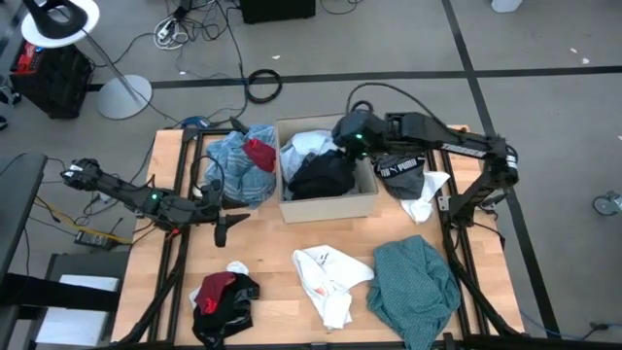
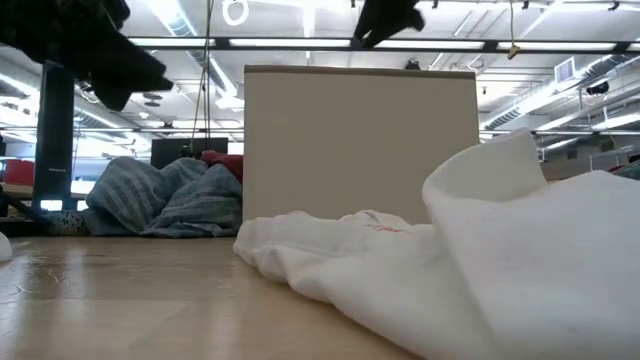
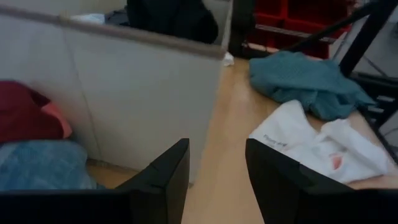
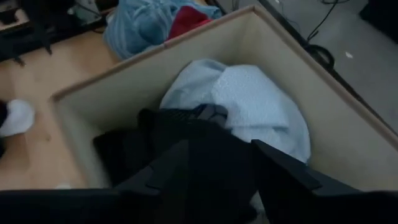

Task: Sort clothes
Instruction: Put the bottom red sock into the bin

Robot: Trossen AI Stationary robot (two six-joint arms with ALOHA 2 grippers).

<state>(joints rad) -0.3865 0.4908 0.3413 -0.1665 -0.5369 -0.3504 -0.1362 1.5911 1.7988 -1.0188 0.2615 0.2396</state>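
A tan cardboard box stands at the table's middle back. In it lie a black garment and a light blue one. My right gripper hangs over the box, slanting down, open, with the black garment bunched under its fingers. My left gripper waits open and holding nothing, just left of the box's near left corner. On the table lie a blue pile with a red piece, a white garment, a teal one and a red-and-black one. My right gripper is moving with its fingers above the box's rim, clear of the black garment's heap, pointing down on a slant. The garment rests in the box on the light blue one. The fingers do not touch the cloth.
A black printed garment and a white scrap lie right of the box. Bare wood shows between the box and the near clothes. The arms' frame rails run along both table sides.
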